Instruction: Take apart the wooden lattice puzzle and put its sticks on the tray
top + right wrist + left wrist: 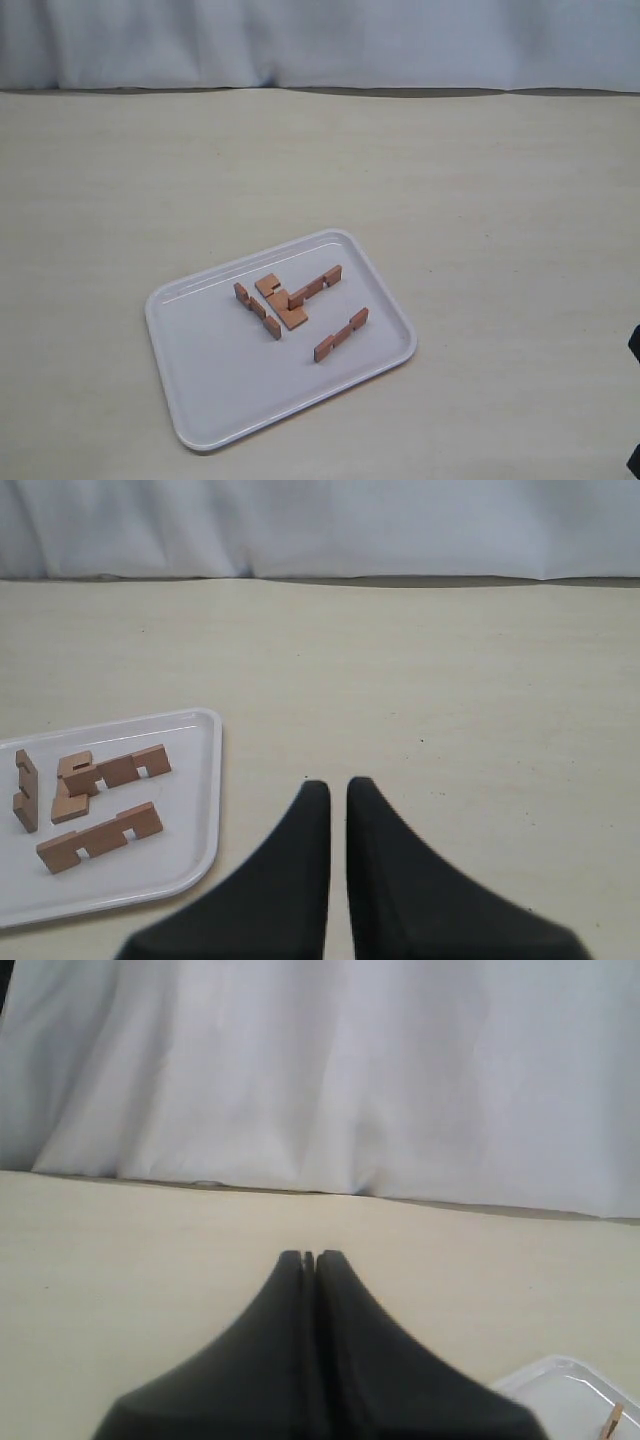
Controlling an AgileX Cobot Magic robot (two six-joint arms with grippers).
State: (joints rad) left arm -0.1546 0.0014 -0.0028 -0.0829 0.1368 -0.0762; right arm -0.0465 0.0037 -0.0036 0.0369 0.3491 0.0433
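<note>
We note a pale beige tabletop (480, 200) with a creased white cloth backdrop (320, 40) at twelve o'clock.

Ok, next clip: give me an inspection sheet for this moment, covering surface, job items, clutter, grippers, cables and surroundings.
Surface: pale beige table, bare apart from the tray.
Job's things: white tray holds the wooden sticks; the lattice is taken apart. One stick lies alone, another lies alongside the middle pair, where two sticks touch or overlap.
Clutter: nothing seen.
Grippers: left gripper has its fingers pressed together, empty, over bare table. Right gripper has a narrow gap between its fingers, empty, beside the tray.
Cables: nothing seen.
Surroundings: white cloth backdrop along the table's far edge.
</note>
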